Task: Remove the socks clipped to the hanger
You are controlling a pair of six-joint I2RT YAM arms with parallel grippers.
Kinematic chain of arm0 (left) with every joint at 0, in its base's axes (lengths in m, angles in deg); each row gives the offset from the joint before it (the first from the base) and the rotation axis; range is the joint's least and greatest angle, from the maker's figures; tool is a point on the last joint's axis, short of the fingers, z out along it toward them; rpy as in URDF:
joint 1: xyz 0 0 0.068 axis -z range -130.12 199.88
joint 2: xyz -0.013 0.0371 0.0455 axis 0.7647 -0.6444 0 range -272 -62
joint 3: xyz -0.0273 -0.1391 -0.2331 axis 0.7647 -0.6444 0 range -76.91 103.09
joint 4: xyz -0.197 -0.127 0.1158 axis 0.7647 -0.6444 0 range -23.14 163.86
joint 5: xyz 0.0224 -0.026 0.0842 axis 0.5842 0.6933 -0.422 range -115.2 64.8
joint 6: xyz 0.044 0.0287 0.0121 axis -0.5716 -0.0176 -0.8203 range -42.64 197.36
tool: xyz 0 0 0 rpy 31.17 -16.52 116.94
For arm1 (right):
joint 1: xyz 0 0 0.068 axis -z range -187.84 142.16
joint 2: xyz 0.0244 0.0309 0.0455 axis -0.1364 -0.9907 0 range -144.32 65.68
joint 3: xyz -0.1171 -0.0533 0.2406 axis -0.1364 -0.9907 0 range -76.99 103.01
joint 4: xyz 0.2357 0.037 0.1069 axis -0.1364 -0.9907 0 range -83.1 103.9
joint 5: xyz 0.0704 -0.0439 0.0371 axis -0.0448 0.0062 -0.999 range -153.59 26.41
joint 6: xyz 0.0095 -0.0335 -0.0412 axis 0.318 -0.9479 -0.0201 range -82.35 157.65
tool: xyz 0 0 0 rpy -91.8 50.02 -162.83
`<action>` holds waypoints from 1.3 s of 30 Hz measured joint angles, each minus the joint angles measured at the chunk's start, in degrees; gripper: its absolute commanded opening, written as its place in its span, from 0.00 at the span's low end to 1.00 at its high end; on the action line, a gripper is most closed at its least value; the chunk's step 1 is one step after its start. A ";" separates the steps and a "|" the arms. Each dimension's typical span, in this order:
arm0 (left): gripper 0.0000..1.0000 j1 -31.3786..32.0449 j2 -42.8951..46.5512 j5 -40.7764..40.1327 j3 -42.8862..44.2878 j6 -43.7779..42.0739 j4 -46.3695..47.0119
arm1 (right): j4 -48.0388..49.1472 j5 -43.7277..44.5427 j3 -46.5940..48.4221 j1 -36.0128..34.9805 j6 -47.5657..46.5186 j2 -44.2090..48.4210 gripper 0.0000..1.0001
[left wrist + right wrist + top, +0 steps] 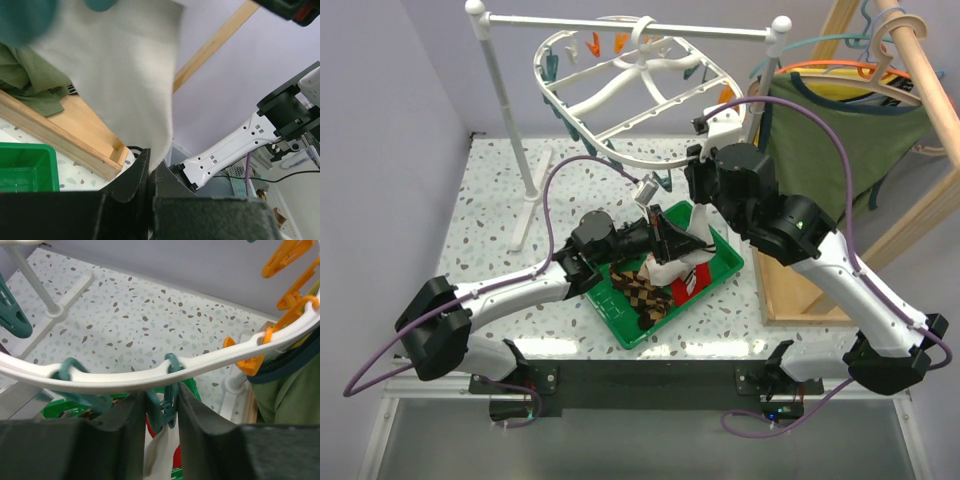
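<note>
Hanging white sock, likely light, limp, stretchy | on teal clip of hanger, toward surface right edge | left tool clenched on its lower end, the best hold | right tool pinching the clip

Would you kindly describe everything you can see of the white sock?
The white sock is plain, off-white, finely knit fabric, hanging limp. Its top is held by a teal clothespin, which the right tool straddles, on the rim of the white hanger. Its lower end is pinched in the shut left tool, beside and above the green tray.
</note>
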 measured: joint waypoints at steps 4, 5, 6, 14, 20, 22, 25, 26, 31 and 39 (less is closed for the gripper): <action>0.00 0.00 0.17 0.13 0.00 -0.02 -0.42 | 0.22 0.07 0.66 0.00 -0.39 -0.04 0.00; 0.00 0.00 0.22 0.15 0.00 -0.02 -0.48 | 0.42 0.04 0.74 0.00 -0.26 -0.04 0.00; 0.00 0.00 0.26 0.17 0.00 -0.02 -0.52 | 0.50 0.02 0.83 0.00 -0.15 -0.07 0.00; 0.00 0.00 1.66 -0.74 0.00 -1.29 -6.45 | 0.44 0.02 1.07 0.00 -0.13 -1.11 0.00; 0.16 -0.68 1.79 -2.08 0.02 -3.58 -16.65 | 0.46 0.00 1.05 0.00 0.09 -1.20 0.00; 0.28 -1.62 1.27 -2.01 0.15 -4.15 -20.17 | 0.48 -0.02 0.92 0.00 0.20 -1.20 0.00; 0.53 -3.50 -0.98 -1.38 1.14 -5.60 -25.03 | 0.46 -0.04 0.87 0.00 0.44 -1.20 0.00; 0.58 -3.98 -1.86 -1.36 1.57 -6.05 -26.67 | 0.48 -0.04 0.87 0.00 0.48 -1.20 0.00; 0.65 -4.90 -4.68 -3.65 3.26 -8.13 -34.97 | 0.46 -0.42 0.57 0.00 1.01 -1.03 0.00; 1.00 -4.87 -4.87 -11.34 5.11 -12.50 -46.45 | -1.73 -0.57 0.44 0.02 4.68 -1.03 0.27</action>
